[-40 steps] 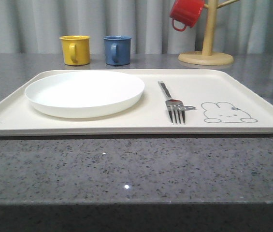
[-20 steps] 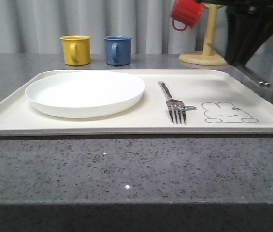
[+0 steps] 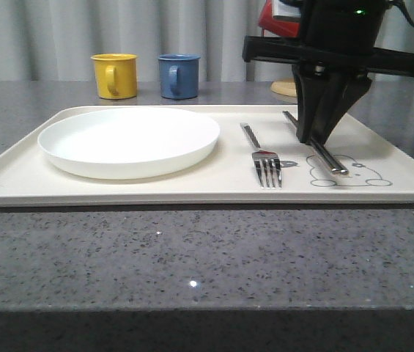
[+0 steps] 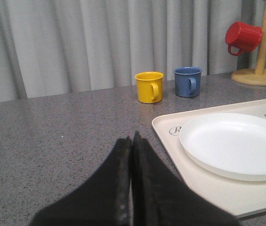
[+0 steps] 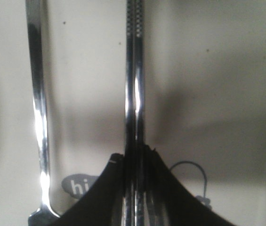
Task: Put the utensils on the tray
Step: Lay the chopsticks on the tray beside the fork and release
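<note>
A cream tray [image 3: 382,139] with a rabbit drawing lies on the grey counter. A silver fork [image 3: 262,157] rests on it to the right of a round white plate [image 3: 128,139]. My right gripper [image 3: 316,138] hangs over the tray's right part, shut on a pair of silver chopsticks [image 3: 328,159] that slant down over the rabbit drawing. In the right wrist view the chopsticks [image 5: 134,84] run out from between the fingers [image 5: 158,188], with the fork handle [image 5: 37,108] beside them. My left gripper [image 4: 131,141] is shut and empty over the counter, left of the tray [image 4: 170,141].
A yellow mug [image 3: 114,75] and a blue mug [image 3: 177,75] stand behind the tray. A wooden mug tree [image 4: 260,70] with a red mug [image 4: 242,36] stands at the back right. The counter's front edge is near.
My right gripper has moved left and down from the back right with the chopsticks, from above the tray's far right rim to just over the rabbit drawing. Fork and plate have not moved.
</note>
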`<act>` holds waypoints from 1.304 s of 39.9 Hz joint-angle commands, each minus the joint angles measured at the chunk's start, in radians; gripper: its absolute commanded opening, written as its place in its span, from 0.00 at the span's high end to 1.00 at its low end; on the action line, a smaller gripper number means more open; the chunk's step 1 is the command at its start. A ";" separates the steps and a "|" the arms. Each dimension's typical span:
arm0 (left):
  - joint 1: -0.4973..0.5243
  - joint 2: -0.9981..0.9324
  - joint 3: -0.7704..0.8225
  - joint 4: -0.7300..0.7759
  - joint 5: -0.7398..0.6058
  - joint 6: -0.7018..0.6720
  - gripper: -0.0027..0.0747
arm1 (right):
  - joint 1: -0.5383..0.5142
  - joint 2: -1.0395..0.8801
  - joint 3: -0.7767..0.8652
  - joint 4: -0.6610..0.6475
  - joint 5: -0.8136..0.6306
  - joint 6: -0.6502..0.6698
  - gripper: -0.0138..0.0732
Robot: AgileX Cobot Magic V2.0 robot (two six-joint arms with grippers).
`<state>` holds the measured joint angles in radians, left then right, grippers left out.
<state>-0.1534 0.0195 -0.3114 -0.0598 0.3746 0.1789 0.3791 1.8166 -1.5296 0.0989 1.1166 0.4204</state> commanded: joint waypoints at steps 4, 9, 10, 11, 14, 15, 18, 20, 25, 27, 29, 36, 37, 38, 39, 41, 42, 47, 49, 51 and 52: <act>-0.001 0.013 -0.024 -0.010 -0.082 -0.012 0.99 | -0.001 -0.024 -0.032 -0.021 -0.026 0.010 0.82; -0.001 0.013 -0.024 -0.010 -0.082 -0.012 0.99 | -0.001 -0.018 -0.032 -0.030 -0.026 0.012 0.81; -0.001 0.013 -0.024 -0.010 -0.082 -0.012 0.99 | -0.001 -0.018 -0.032 -0.030 -0.025 0.012 0.81; -0.001 0.013 -0.024 -0.010 -0.082 -0.012 0.99 | -0.001 -0.018 -0.032 -0.030 -0.024 0.012 0.79; -0.001 0.013 -0.024 -0.010 -0.082 -0.012 0.99 | -0.001 -0.018 -0.032 -0.030 -0.024 0.012 0.72; -0.001 0.013 -0.024 -0.010 -0.082 -0.012 0.99 | -0.001 -0.018 -0.032 -0.030 -0.024 0.012 0.70; -0.001 0.013 -0.024 -0.010 -0.082 -0.012 0.99 | -0.001 -0.018 -0.032 -0.030 -0.022 0.012 0.61; -0.001 0.013 -0.024 -0.010 -0.082 -0.012 0.99 | -0.002 -0.021 -0.032 -0.030 -0.019 0.012 0.58; -0.001 0.013 -0.024 -0.010 -0.082 -0.012 0.99 | -0.009 -0.043 -0.032 -0.039 -0.018 0.012 0.56; -0.001 0.013 -0.024 -0.010 -0.082 -0.012 0.99 | -0.018 -0.059 -0.036 -0.052 -0.010 0.012 0.56; -0.001 0.013 -0.024 -0.010 -0.082 -0.012 0.99 | -0.035 -0.076 -0.046 -0.076 0.011 0.011 0.56; -0.001 0.013 -0.024 -0.010 -0.082 -0.012 0.99 | -0.124 -0.135 -0.086 -0.138 0.093 -0.067 0.56; -0.001 0.013 -0.024 -0.010 -0.082 -0.012 0.99 | -0.148 -0.141 -0.088 -0.138 0.099 -0.089 0.56; -0.001 0.013 -0.024 -0.010 -0.082 -0.012 0.99 | -0.168 -0.147 -0.089 -0.138 0.105 -0.105 0.56; -0.001 0.013 -0.024 -0.010 -0.082 -0.012 0.99 | -0.189 -0.155 -0.089 -0.138 0.113 -0.121 0.56; -0.001 0.013 -0.024 -0.010 -0.082 -0.012 0.99 | -0.241 -0.162 -0.089 -0.138 0.134 -0.168 0.56; -0.001 0.013 -0.024 -0.010 -0.082 -0.012 0.99 | -0.263 -0.163 -0.089 -0.138 0.145 -0.181 0.56; -0.001 0.013 -0.024 -0.010 -0.082 -0.012 0.99 | -0.399 -0.164 -0.089 -0.138 0.213 -0.315 0.56; -0.001 0.013 -0.024 -0.010 -0.082 -0.012 0.99 | -0.442 -0.164 -0.089 -0.138 0.218 -0.352 0.56; -0.001 0.013 -0.024 -0.010 -0.082 -0.012 0.99 | -0.488 -0.164 -0.089 -0.138 0.216 -0.374 0.56; -0.001 0.013 -0.024 -0.010 -0.082 -0.012 0.99 | -0.504 -0.163 -0.089 -0.138 0.214 -0.380 0.56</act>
<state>-0.1534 0.0195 -0.3114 -0.0598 0.3746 0.1789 -0.0667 1.7028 -1.5858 -0.0229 1.2293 0.1008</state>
